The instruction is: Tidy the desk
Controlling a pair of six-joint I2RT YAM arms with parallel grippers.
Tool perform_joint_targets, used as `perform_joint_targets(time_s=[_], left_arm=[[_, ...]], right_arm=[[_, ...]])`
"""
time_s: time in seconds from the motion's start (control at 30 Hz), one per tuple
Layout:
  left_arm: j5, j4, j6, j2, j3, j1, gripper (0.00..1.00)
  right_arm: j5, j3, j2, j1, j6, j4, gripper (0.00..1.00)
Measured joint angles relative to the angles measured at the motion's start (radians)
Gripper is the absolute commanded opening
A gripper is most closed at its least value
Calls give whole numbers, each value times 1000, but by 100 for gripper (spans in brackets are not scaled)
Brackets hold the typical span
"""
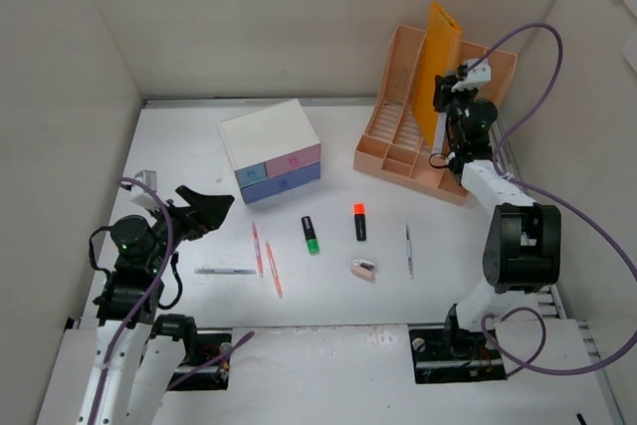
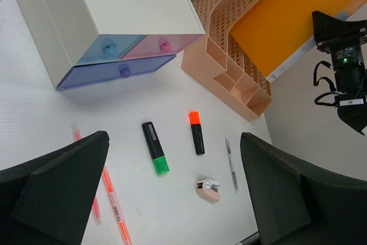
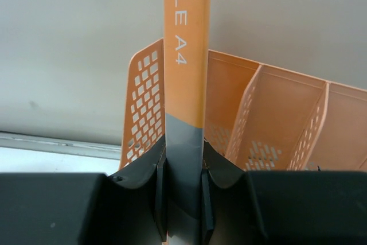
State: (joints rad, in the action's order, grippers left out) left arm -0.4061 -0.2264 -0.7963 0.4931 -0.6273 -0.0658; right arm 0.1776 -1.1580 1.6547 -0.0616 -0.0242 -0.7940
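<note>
My right gripper (image 1: 450,106) (image 3: 183,199) is shut on the grey spine of an orange A4 file folder (image 1: 441,62) (image 3: 186,55). The folder stands upright in the peach mesh file rack (image 1: 398,141) (image 3: 269,119) at the desk's back right. On the white desk (image 1: 328,296) lie a green highlighter (image 1: 311,234) (image 2: 156,148), an orange highlighter (image 1: 359,222) (image 2: 196,133), two pink pens (image 1: 257,248) (image 1: 273,269), a silver pen (image 1: 225,271), a grey pen (image 1: 408,249) (image 2: 230,163) and a small pink item (image 1: 363,268) (image 2: 207,189). My left gripper (image 1: 204,208) (image 2: 175,142) hovers open at the left, holding nothing.
A white box with pink and blue drawers (image 1: 271,146) (image 2: 109,21) stands at the back centre. Upright white panels (image 1: 60,97) close in the desk on three sides. Purple cables (image 1: 557,206) loop from both arms.
</note>
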Motion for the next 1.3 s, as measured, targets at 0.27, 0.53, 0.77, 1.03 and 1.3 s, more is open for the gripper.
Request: perform_joint_targets(time_s=[0.27, 0.53, 0.77, 1.03, 1.3], left_arm=[[-9, 0, 0, 0, 3, 0, 95], [-13, 5, 0, 0, 18, 0, 95], [-15, 8, 0, 3, 21, 0, 95], [-16, 16, -1, 4, 35, 0, 95], [-23, 27, -1, 8, 36, 0, 95]], right_arm=[[-4, 22, 0, -18, -38, -42, 0], [-64, 40, 0, 43, -32, -122, 0], [-121, 71, 0, 74, -25, -193, 0], [-177, 168, 20, 113, 13, -354, 0], [-208, 166, 130, 142, 78, -465, 0]])
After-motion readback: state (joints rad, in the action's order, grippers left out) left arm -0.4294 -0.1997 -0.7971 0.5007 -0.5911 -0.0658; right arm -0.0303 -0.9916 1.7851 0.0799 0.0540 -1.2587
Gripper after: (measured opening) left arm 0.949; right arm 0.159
